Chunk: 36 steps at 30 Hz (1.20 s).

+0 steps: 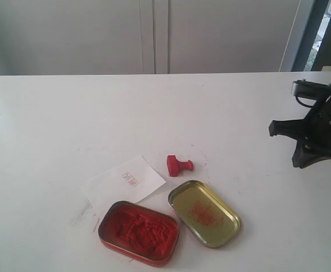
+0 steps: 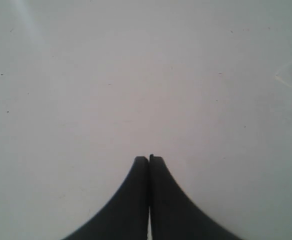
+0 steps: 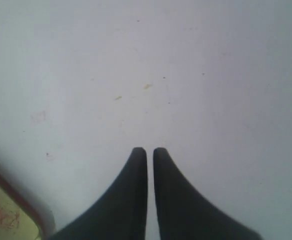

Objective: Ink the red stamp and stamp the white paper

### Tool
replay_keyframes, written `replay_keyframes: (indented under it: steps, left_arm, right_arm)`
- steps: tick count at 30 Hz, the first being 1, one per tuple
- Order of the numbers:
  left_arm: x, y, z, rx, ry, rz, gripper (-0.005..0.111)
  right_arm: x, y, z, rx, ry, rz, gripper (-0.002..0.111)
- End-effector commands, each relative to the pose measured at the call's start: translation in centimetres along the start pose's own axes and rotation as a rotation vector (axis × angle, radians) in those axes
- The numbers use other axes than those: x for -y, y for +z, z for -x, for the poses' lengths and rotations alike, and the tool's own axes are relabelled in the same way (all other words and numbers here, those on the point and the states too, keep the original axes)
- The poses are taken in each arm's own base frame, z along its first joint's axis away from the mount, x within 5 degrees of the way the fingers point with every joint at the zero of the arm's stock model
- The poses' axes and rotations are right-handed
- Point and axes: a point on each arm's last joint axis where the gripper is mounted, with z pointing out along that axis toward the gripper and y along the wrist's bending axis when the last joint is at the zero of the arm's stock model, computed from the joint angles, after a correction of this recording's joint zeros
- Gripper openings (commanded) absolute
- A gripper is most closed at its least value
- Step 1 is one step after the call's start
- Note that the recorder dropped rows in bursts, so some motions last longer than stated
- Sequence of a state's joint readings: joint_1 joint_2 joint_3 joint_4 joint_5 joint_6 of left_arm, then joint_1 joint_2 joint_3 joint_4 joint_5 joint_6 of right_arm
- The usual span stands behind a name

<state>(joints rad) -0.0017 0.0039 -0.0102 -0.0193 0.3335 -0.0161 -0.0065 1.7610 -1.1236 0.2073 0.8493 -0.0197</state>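
The red stamp (image 1: pixel 179 165) lies tipped on its side on the white table, just right of the white paper (image 1: pixel 124 181), which bears a small red imprint. My right gripper (image 1: pixel 300 160) hangs far to the right of both, near the table's right side. In the right wrist view its fingers (image 3: pixel 150 150) stand almost together with only a thin slit between them, empty, over bare tabletop. The left gripper (image 2: pixel 149 158) is shut with nothing in it, above plain white surface; it does not show in the exterior view.
An open tin of lumpy red ink paste (image 1: pixel 101 229) sits at the front, partly on the paper's near edge. Its gold lid (image 1: pixel 204 212), smeared red, lies to the right of it; a corner of that lid (image 3: pixel 6 215) shows in the right wrist view.
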Motion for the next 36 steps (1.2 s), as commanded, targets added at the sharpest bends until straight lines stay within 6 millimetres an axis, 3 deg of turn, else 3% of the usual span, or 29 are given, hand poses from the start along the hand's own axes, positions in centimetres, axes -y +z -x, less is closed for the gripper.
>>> replay_keyframes:
  steps: [1,12,17,36]
  left_arm:
    - [0.0,0.1,-0.4,-0.014,-0.004,-0.002,0.0]
    - [0.0,0.1,-0.4,-0.014,-0.004,-0.002,0.0]
    - [0.0,0.1,-0.4,-0.014,-0.004,-0.002,0.0]
    - [0.0,0.1,-0.4,-0.014,-0.004,-0.002,0.0]
  right_arm:
    - [1.3,-0.6,0.2,0.007,0.035,-0.008,0.005]
    - [3.8,-3.3,0.0,0.076,0.104,-0.033,0.005]
    - [4.5,-3.9,-1.1,0.094,0.114,-0.091,0.005]
    - [4.5,-6.3,-4.1,0.196,0.124,-0.133,0.005]
